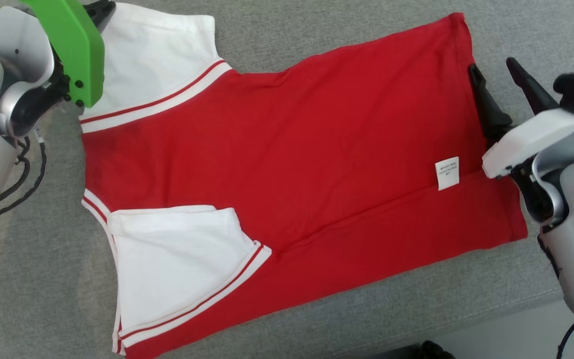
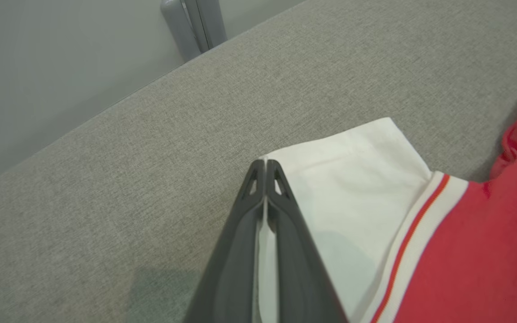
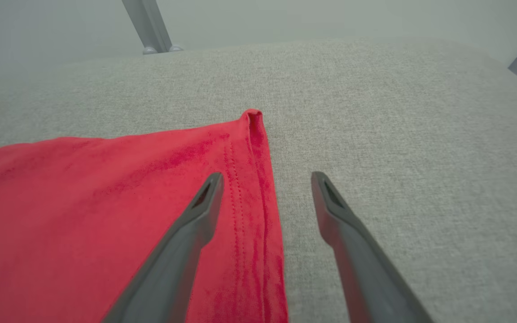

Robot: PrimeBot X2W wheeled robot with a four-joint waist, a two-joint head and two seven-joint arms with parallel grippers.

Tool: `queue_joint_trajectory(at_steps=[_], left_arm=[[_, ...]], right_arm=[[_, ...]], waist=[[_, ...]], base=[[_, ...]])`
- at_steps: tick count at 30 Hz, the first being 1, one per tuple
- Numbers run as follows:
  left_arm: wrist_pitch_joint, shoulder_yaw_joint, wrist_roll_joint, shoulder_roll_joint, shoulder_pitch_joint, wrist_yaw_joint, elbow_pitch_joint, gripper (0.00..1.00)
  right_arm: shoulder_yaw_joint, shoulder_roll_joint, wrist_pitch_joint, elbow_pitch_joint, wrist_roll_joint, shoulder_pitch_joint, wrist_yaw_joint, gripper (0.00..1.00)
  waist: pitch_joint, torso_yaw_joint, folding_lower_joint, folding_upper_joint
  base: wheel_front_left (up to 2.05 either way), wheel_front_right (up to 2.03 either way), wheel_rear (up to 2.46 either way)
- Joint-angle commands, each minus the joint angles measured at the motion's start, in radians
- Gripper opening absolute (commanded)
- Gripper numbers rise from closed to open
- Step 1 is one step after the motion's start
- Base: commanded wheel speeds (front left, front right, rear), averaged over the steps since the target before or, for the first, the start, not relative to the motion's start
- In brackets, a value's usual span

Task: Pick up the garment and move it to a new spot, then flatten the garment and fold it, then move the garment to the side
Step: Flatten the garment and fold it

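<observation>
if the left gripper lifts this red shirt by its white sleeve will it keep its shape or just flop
Probably floppy: the red shirt lies flat with soft creases, so it would likely drape from the white sleeve pinched in the left gripper. Likely light: the cloth looks thin. It may drag rather than slide on the textured grey surface.

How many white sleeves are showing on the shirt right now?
2. One sleeve at top left of the head view, held by the left gripper; the other folded inward at lower left.
</observation>
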Motion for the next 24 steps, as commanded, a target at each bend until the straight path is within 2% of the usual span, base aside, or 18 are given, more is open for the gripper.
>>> queue_joint_trajectory(at_steps=[1,4,8,12,20,21,22,24], left_arm=[[-0.007,-0.009,-0.008,-0.008,0.006,-0.001,-0.009,0.0],[-0.013,-0.029,-0.025,-0.012,0.002,-0.001,-0.027,0.0],[-0.025,-0.052,-0.037,-0.019,-0.007,-0.001,-0.047,0.0],[-0.04,-0.062,-0.061,-0.031,-0.012,-0.001,-0.058,0.0],[-0.051,-0.088,-0.082,-0.038,-0.034,-0.001,-0.052,0.0],[-0.053,-0.091,-0.084,-0.039,-0.038,-0.001,-0.051,0.0],[-0.054,-0.094,-0.086,-0.04,-0.041,-0.001,-0.049,0.0],[-0.058,-0.1,-0.087,-0.04,-0.046,-0.001,-0.045,0.0]], right_arm=[[0.013,-0.011,0.055,0.017,0.027,-0.037,-0.001,1.0],[0.037,-0.037,0.195,0.057,0.078,-0.121,-0.001,1.0],[0.037,-0.047,0.325,0.125,0.113,-0.187,-0.001,1.0],[0.034,-0.039,0.363,0.174,0.108,-0.226,-0.001,1.0],[0.025,-0.035,0.354,0.276,0.098,-0.288,-0.001,0.99],[0.021,-0.036,0.349,0.29,0.094,-0.298,-0.001,0.96],[0.021,-0.037,0.347,0.3,0.09,-0.305,-0.001,0.88],[0.021,-0.037,0.339,0.321,0.089,-0.32,-0.001,0.62]], waist=[[-0.04,0.046,-0.0001,0.0],[-0.054,0.073,-0.0001,0.0],[-0.064,0.1,-0.0001,0.0],[-0.066,0.118,-0.0001,0.0],[-0.055,0.138,-0.0001,0.0],[-0.053,0.139,-0.0001,0.0],[-0.051,0.141,-0.0001,0.0],[-0.047,0.143,-0.0001,0.0]], base=[[0.0,0.0,0.0],[0.0,0.0,0.0],[0.0,0.0,0.0],[0.0,0.0,0.0],[0.0,0.0,0.0],[0.0,0.0,0.0],[0.0,0.0,0.0],[0.0,0.0,0.0]])
